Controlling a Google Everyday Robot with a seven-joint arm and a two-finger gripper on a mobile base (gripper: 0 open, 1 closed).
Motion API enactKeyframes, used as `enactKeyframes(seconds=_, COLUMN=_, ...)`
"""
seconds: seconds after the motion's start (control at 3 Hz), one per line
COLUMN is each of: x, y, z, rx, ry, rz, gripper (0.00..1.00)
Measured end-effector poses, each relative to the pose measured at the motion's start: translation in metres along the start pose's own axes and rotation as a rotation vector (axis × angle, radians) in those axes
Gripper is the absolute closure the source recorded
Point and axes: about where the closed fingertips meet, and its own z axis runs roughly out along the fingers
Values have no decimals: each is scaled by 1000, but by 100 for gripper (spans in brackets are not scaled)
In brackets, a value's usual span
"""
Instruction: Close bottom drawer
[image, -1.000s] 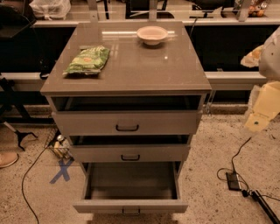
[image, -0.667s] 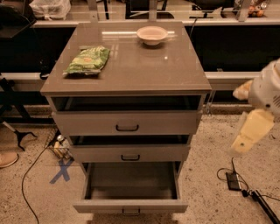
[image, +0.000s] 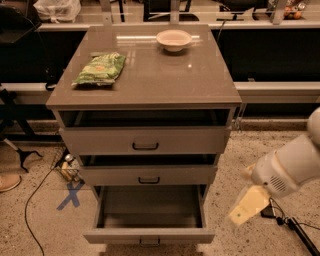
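Observation:
The grey-beige cabinet (image: 150, 85) has three drawers. The bottom drawer (image: 149, 234) is pulled far out toward me. Its deep grey box (image: 150, 205) looks empty and its small dark handle (image: 150, 242) sits at the frame's lower edge. The middle drawer (image: 148, 175) and the top drawer (image: 145, 141) each stand slightly ajar. My gripper (image: 248, 206) hangs low at the right on the white arm (image: 292, 167). It is beside the bottom drawer's right front corner and apart from it.
A green snack bag (image: 100, 69) and a white bowl (image: 173, 39) rest on the cabinet top. Cables and a dark plug (image: 292, 225) lie on the speckled floor at the right. A blue tape X (image: 70, 194), small clutter and a shoe (image: 7, 182) are at the left.
My arm and gripper have swung down and to the left, from beside the cabinet's upper right to low beside the bottom drawer. The drawers have not moved.

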Motion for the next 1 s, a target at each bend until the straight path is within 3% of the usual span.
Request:
enactKeyframes(seconds=0.33, x=26, y=17, z=83, rx=-65, ry=-31, rz=140, gripper=0)
enactKeyframes(seconds=0.67, x=25, y=18, z=83, rx=-66, ry=-31, rz=140, gripper=0)
enactKeyframes(seconds=1.0, x=37, y=1, z=118, rx=-78, ry=-48, rz=198, gripper=0)
